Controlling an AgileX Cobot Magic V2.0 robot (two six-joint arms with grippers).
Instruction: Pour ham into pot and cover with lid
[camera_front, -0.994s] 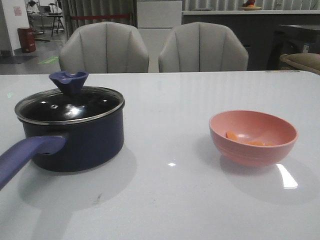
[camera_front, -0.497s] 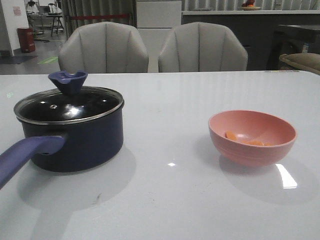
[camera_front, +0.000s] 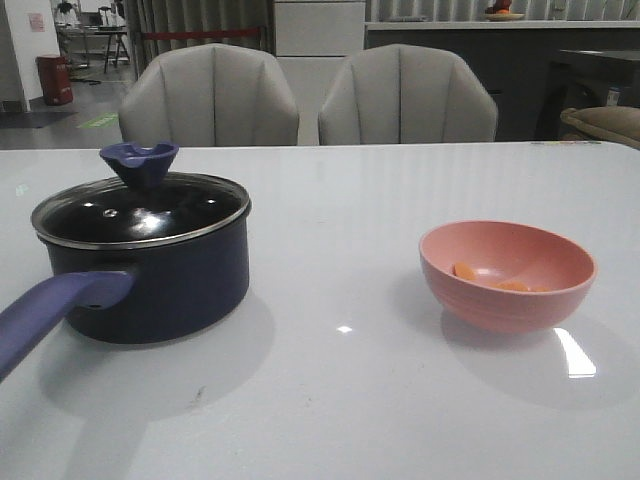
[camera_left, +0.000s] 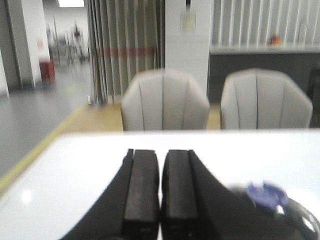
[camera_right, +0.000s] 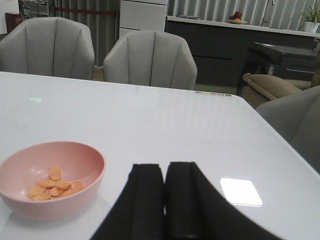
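The dark pot (camera_front: 150, 285) with its purple-blue handle (camera_front: 50, 310) stands on the left of the white table. The glass lid (camera_front: 140, 212) with a blue knob (camera_front: 138, 163) rests on it. A pink bowl (camera_front: 507, 273) on the right holds several orange-pink ham slices (camera_front: 490, 278); the right wrist view shows the ham (camera_right: 54, 186) in the bowl (camera_right: 50, 177). My left gripper (camera_left: 160, 155) is part open and empty, with the blurred lid knob (camera_left: 267, 193) beside it. My right gripper (camera_right: 164, 169) is shut and empty, beside the bowl. Neither gripper appears in the front view.
Two grey chairs (camera_front: 208, 95) stand behind the table's far edge (camera_front: 320, 146). The table top (camera_front: 340, 350) lies bare between pot and bowl. A sofa arm (camera_right: 292, 125) sits past the table's right side.
The front view shifts very slightly; pot, lid and bowl keep their places.
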